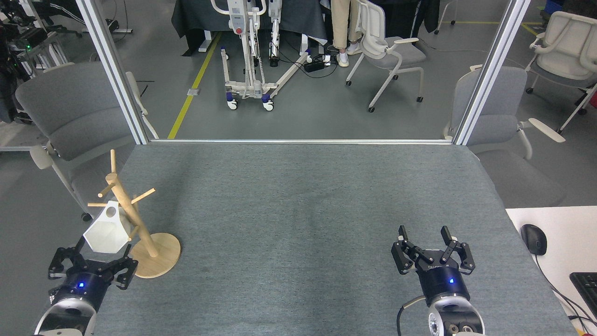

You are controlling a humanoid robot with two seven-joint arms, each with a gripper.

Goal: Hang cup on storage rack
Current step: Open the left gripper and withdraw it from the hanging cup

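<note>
Our cup [106, 232] hangs by its handle on a low peg of the storage rack [135, 224] at the bench's [298, 210] near-left corner, tilted, so we judge the hanging done and the release in hand. Our left gripper [93, 267] sits just below the cup with fingers spread and empty; our right gripper [433, 249] rests open near the right edge. Next we need only draw the left arm clear without nudging the rack

One cup [108, 232], one storage rack [135, 224], two grippers, one mouse [533, 239].
</note>
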